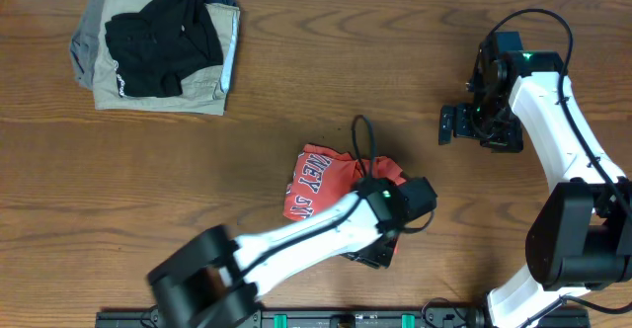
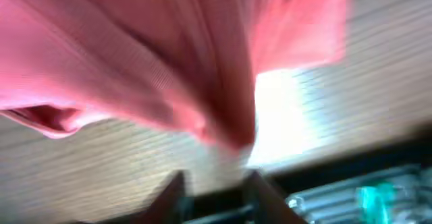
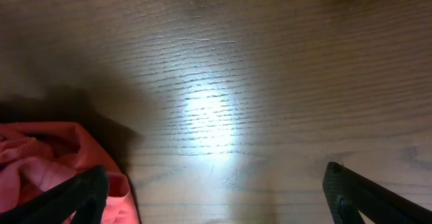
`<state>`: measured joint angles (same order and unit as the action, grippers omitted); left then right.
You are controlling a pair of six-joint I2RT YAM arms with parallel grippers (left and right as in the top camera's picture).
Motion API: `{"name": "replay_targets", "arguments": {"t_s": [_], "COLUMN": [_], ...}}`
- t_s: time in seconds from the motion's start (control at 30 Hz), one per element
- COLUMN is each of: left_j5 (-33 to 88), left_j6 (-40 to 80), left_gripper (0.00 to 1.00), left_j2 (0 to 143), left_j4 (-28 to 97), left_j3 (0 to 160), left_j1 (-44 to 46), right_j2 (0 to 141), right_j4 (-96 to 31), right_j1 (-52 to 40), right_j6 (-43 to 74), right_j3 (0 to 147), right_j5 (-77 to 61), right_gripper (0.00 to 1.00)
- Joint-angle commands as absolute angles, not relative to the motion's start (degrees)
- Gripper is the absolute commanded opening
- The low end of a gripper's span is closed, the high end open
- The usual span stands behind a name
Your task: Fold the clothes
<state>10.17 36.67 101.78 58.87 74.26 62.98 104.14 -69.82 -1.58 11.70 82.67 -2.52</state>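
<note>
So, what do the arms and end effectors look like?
The left arm and right arm are white links with black joints, each with a looping black cable and a green light near the wrist. The left end effector and right end effector have two dark fingers each.

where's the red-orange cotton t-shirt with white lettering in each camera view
Overhead: the red-orange cotton T-shirt lies crumpled near the table's centre.
Left wrist: blurred, it fills the upper frame.
Right wrist: lower-left corner.
Shared landmark: the brown wooden table under it.
</note>
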Motion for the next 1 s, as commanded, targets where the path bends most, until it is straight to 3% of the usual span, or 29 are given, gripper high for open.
{"name": "replay_targets", "arguments": {"t_s": [0.0, 0.13, 0.3, 0.6, 0.77, 0.97], "left_j5": [9.8, 8.9, 0.3, -2.5, -0.6, 2.2], "left_j6": [35.8, 35.6, 35.6, 32.8, 32.8, 32.8], "left_gripper": [0.47, 0.54, 0.54, 0.40, 0.25, 0.24], "left_j2": [96.6, 93.5, 94.4, 102.4, 109.5, 113.8], "left_j4": [59.4, 59.3, 57.7, 42.7, 37.1, 32.0], "left_j3": [75.9, 75.9, 75.6, 72.4, 72.4, 72.4], "left_j1": [61.1, 57.6, 53.9, 51.8, 51.8, 52.0], "right_j2": [103.1, 103.1, 103.1, 103.1, 103.1, 103.1], "right_j4": [-69.8, -69.8, -69.8, -69.8, -69.8, -69.8], "right_j1": [-2.3, -2.3, -2.3, -2.4, -2.4, -2.4], "right_j6": [12.4, 12.4, 12.4, 12.4, 12.4, 12.4], "right_j3": [83.4, 83.4, 83.4, 83.4, 83.4, 83.4], "right_j5": [-1.9, -1.9, -1.9, -1.9, -1.9, -1.9], "right_gripper": [0.99, 0.99, 0.99, 0.99, 0.99, 0.99]}}
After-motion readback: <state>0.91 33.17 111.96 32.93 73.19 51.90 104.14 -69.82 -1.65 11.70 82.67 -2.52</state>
